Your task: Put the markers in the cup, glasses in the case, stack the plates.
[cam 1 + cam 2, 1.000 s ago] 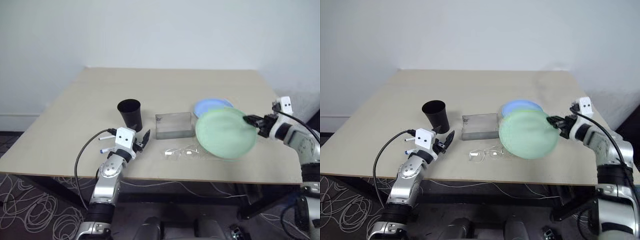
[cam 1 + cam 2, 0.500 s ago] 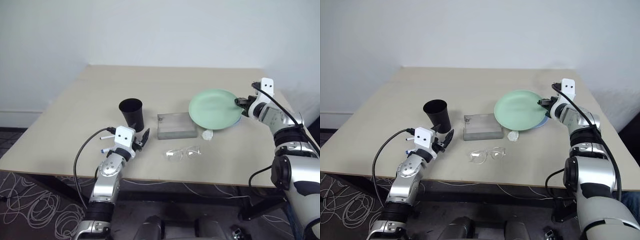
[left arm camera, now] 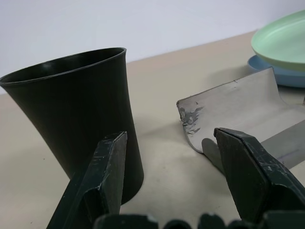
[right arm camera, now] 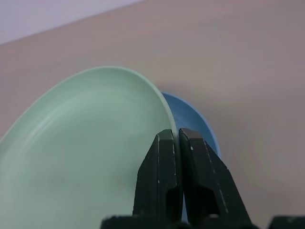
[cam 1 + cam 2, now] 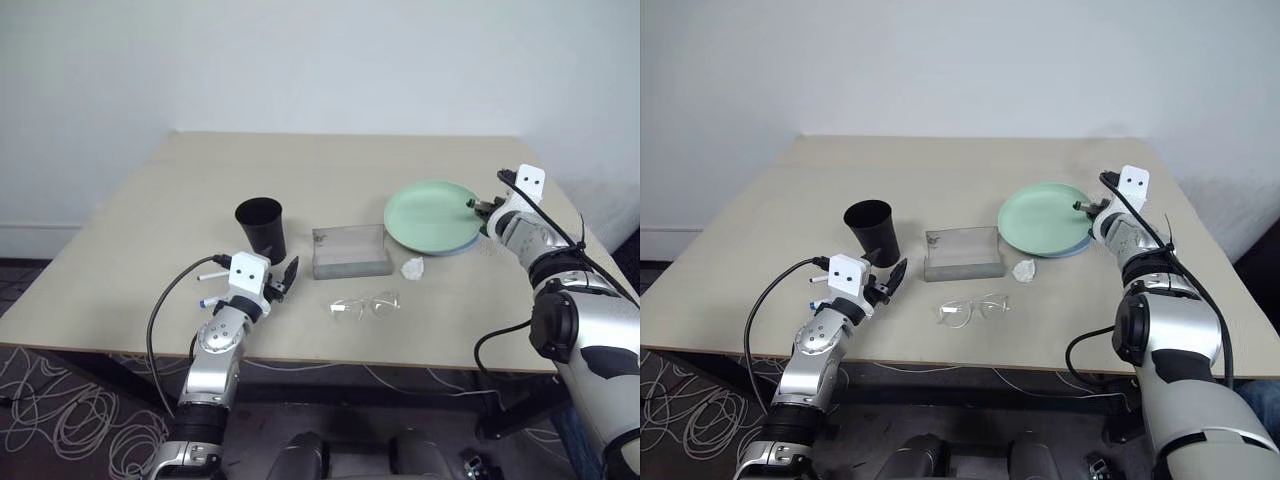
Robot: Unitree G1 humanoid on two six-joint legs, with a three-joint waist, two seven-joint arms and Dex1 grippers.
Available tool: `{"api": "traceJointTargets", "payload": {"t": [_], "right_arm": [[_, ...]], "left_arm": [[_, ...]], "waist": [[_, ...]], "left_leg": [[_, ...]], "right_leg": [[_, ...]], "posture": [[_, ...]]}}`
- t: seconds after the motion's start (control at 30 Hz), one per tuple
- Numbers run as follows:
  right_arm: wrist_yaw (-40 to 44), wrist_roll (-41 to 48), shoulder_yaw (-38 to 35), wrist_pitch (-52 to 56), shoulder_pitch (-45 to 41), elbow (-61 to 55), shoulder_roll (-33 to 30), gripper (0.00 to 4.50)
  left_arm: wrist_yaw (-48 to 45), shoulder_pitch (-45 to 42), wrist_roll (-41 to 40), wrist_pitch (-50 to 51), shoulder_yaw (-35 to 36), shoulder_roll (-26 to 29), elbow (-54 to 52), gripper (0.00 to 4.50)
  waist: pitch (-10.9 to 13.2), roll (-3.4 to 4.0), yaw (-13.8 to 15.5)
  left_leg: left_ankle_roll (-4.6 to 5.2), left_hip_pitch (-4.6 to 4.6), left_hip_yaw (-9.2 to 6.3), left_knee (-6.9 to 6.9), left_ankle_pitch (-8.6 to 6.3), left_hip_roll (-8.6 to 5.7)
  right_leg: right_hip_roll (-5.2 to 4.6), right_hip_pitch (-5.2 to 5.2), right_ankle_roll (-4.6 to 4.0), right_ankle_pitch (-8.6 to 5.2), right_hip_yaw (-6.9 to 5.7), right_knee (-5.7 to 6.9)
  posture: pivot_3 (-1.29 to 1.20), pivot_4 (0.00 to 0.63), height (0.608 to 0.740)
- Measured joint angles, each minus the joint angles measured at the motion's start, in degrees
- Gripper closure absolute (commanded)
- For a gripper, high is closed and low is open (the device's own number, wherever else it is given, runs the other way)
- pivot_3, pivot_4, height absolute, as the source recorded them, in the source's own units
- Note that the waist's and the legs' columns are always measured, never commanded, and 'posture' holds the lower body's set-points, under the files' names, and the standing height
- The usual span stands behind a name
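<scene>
- A smooth, matte beige surface (image 5: 330, 170) with straight edges stands before a plain white wall.
- The cup (image 5: 262, 228) is a black plastic tumbler, tapered and wider at its round rim, standing upright left of centre.
- Just right of the cup lies the case (image 5: 350, 250), an open grey holder with a raised back and no lid.
- In front of the case, nearer the robot, the glasses (image 5: 365, 306) lie flat on the surface; the frame and lenses are clear plastic.
- A small crumpled white scrap (image 5: 412, 267) sits between the case and the plates.
- The mint green plate (image 5: 432, 215) is round, shallow and smooth, lying on top of the light blue plate (image 4: 190, 119), whose edge peeks out beneath it at the right side of the surface.
- The right hand (image 4: 174, 143) has its two black fingers nearly together, pinched on the green plate's rim.
- The left hand (image 3: 167, 162) hovers just in front of the cup, its ridged black fingers spread apart and holding nothing.
- Two markers (image 5: 211, 287), thin and white, one with a blue tip, lie on the surface left of the left hand.
</scene>
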Motion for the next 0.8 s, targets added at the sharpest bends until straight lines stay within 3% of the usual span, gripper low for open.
{"api": "traceJointTargets", "payload": {"t": [0.13, 0.3, 0.43, 0.63, 0.8], "right_arm": [[-1.5, 0.2, -1.7, -0.9, -0.3, 0.3, 0.5, 2.12], [-0.7, 0.1, -2.3, -1.7, -1.0, 0.3, 0.7, 2.12], [5.4, -0.7, -1.1, -2.1, -1.1, 0.3, 0.9, 2.12], [27.4, -3.0, 5.5, -2.6, 0.0, -6.4, 1.2, 2.12], [43.1, -3.5, 11.3, 0.7, 6.6, -16.3, 0.5, 2.12]], "left_arm": [[0.3, 0.0, 0.0, 0.0, 0.0, 0.0, 0.0, 1.41], [0.4, 0.1, 0.0, 0.1, 0.0, 0.0, 0.0, 1.41], [0.4, 0.1, 0.0, 0.1, 0.0, 0.0, 0.0, 1.41], [0.3, 0.0, 0.0, 0.1, -0.1, 0.0, -0.1, 1.41], [0.3, -0.1, 0.0, 0.2, -0.2, 0.1, -0.1, 1.41]], "waist": [[0.0, 0.01, 0.0], [0.0, 0.01, -0.2], [0.0, 0.02, -0.9], [0.0, 0.06, -1.9], [0.0, 0.06, -2.1]], "left_leg": [[0.01, 0.01, 0.00, 0.00, 0.02, 0.00], [0.02, 0.02, 0.00, 0.00, 0.04, 0.00], [0.04, 0.04, -0.01, 0.00, 0.06, 0.00], [0.01, 0.11, -0.04, 0.00, 0.07, 0.00], [-0.03, 0.51, -0.06, 0.01, 0.04, -0.01]], "right_leg": [[0.01, 0.00, -0.01, 0.01, 0.00, 0.01], [0.02, 0.02, -0.02, 0.02, 0.00, 0.02], [0.02, 0.06, -0.02, 0.03, 0.01, 0.02], [0.03, 0.10, -0.01, 0.04, -0.01, 0.07], [0.01, 0.56, 0.01, 0.03, -0.03, 0.03]], "posture": [[0.00, 0.000, 0.740], [0.00, 0.000, 0.740], [0.00, 0.000, 0.740], [0.00, 0.000, 0.740], [0.00, 0.000, 0.740]]}}
